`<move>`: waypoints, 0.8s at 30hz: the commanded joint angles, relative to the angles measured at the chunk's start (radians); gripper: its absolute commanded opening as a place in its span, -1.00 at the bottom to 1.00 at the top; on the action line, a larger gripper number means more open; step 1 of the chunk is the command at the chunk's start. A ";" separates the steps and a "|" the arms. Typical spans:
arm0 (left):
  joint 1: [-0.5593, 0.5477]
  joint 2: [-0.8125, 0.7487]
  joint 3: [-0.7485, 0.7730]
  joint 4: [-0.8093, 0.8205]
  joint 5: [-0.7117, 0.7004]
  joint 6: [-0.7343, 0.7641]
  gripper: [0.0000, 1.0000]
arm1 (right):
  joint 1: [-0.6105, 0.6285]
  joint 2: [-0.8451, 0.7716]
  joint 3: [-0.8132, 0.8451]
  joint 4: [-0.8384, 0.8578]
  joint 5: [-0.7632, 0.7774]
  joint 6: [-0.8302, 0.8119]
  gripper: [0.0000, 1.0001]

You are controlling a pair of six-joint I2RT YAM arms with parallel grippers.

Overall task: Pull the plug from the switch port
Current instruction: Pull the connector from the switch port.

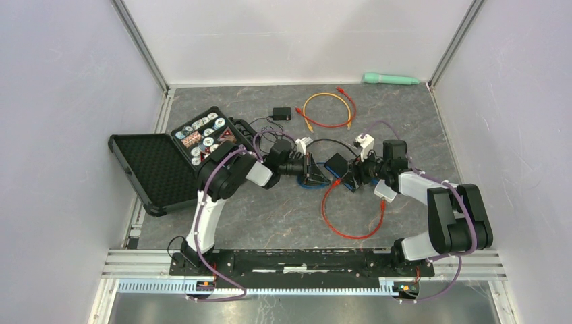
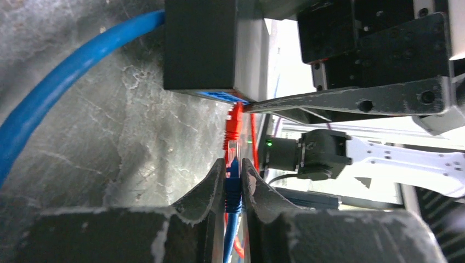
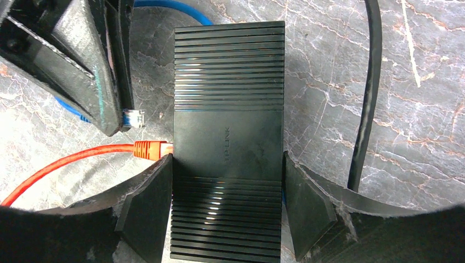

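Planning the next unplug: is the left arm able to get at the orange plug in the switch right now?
Probably not yet: the left gripper is shut on the blue plug. The orange plug sits exposed just beside it, though.

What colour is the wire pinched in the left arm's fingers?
Blue. The wire shows best in the left wrist view.

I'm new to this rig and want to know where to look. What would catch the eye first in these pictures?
First comes the black switch, in the middle between the two arms, clamped on both sides by the right gripper. Right beside it, the left gripper pinches a blue plug, its clear tip free of the switch. A red plug sits in a port close by.
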State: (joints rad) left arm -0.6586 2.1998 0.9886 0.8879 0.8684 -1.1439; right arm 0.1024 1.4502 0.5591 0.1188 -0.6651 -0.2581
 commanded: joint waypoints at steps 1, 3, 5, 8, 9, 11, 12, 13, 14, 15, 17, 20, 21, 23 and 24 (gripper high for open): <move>0.002 -0.082 0.063 -0.217 0.024 0.234 -0.95 | -0.015 -0.029 0.047 0.032 -0.047 0.001 -0.83; 0.002 -0.123 0.098 -0.346 0.026 0.355 -0.95 | -0.031 -0.053 0.051 0.032 -0.060 0.003 -0.83; 0.002 -0.159 0.147 -0.485 0.028 0.490 -0.92 | -0.052 -0.080 0.052 0.030 -0.083 0.001 -0.84; 0.002 -0.192 0.246 -0.728 0.034 0.714 -0.88 | -0.070 -0.106 0.076 -0.017 -0.123 -0.030 -0.83; 0.002 -0.196 0.284 -0.809 0.032 0.797 -0.85 | -0.073 -0.112 0.085 -0.037 -0.132 -0.048 -0.84; 0.002 -0.194 0.344 -0.994 0.011 0.933 -0.79 | -0.078 -0.125 0.098 -0.071 -0.142 -0.069 -0.83; 0.002 -0.193 0.363 -1.035 0.001 0.984 -0.77 | -0.079 -0.131 0.101 -0.080 -0.143 -0.078 -0.83; 0.002 -0.188 0.373 -1.082 -0.010 1.029 -0.75 | -0.079 -0.136 0.106 -0.092 -0.143 -0.089 -0.84; 0.002 -0.185 0.378 -1.109 -0.022 1.059 -0.73 | -0.081 -0.140 0.110 -0.103 -0.144 -0.097 -0.83; 0.002 -0.182 0.378 -1.125 -0.027 1.082 -0.72 | -0.081 -0.144 0.116 -0.115 -0.143 -0.110 -0.83; 0.002 -0.170 0.374 -1.152 -0.047 1.119 -0.69 | -0.084 -0.151 0.127 -0.166 -0.144 -0.137 -0.83; 0.002 -0.157 0.358 -1.156 -0.064 1.168 -0.66 | -0.090 -0.159 0.144 -0.233 -0.143 -0.189 -0.84; 0.002 -0.153 0.353 -1.157 -0.063 1.187 -0.65 | -0.093 -0.163 0.146 -0.257 -0.146 -0.205 -0.83; 0.002 -0.148 0.346 -1.156 -0.069 1.208 -0.64 | -0.096 -0.169 0.147 -0.285 -0.145 -0.226 -0.83; 0.002 -0.146 0.344 -1.156 -0.073 1.216 -0.62 | -0.096 -0.172 0.144 -0.297 -0.148 -0.233 -0.83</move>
State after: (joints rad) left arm -0.6586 2.0399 1.3407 -0.2230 0.8185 -0.0689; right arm 0.0147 1.3212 0.6601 -0.1143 -0.7708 -0.4191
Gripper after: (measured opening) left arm 0.195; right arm 0.715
